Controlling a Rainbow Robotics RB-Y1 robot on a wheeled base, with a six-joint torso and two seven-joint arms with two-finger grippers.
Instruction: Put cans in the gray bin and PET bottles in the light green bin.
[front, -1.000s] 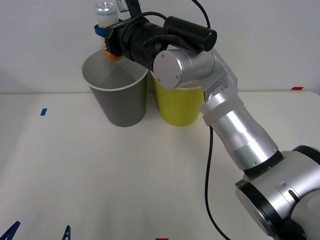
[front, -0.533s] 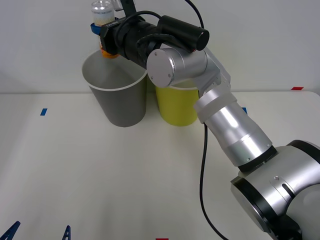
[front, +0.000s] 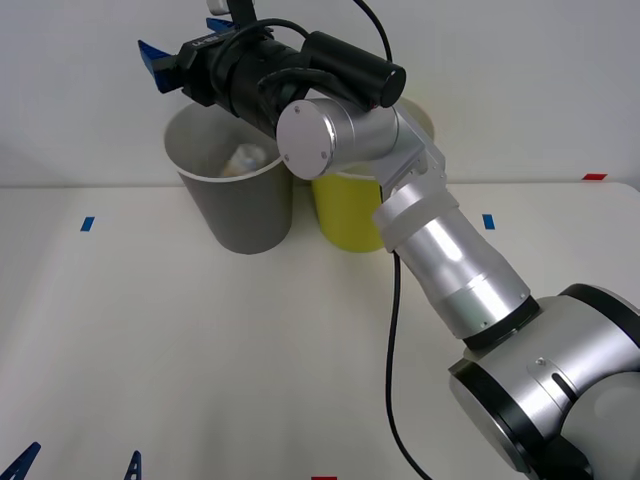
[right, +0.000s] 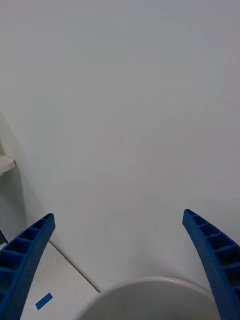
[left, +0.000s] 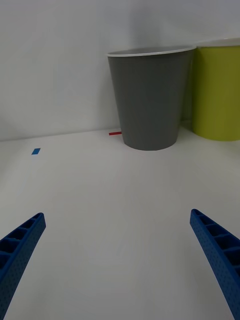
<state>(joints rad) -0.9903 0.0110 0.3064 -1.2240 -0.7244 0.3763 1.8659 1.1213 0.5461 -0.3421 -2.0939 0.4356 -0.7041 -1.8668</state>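
Silver and pale, the can (front: 243, 158) is still falling into the gray bin (front: 236, 208), just released; only part of it shows past the white rim. Its label cannot be read as it falls, and no writing is legible on anything else either.

One can, two bins. The gray bin is tall, round and tapered, dark on the outside with a white rim and a pale inside. The green bin (front: 350, 212) has the same shape in yellow-green and stands just beside it on the robot's right, the two nearly touching at their upper walls; the right arm crosses in front of much of it. Both stand at the far edge of the white table (front: 200, 350), close to the wall.

The right gripper (front: 185, 45) hangs above the gray bin's far-left rim, its blue ribbed fingers spread wide with nothing between them. In the right wrist view the fingers (right: 25, 255) stand far apart and the white curve of the bin's rim sits below.

The left gripper (front: 75, 465) is low at the near edge of the table, well apart from the bins, fingers wide and empty; from its wrist view both bins are seen upright side by side.

Small tape marks dot the table: blue ones (front: 87, 223) and a red one (front: 594, 177) near the wall.
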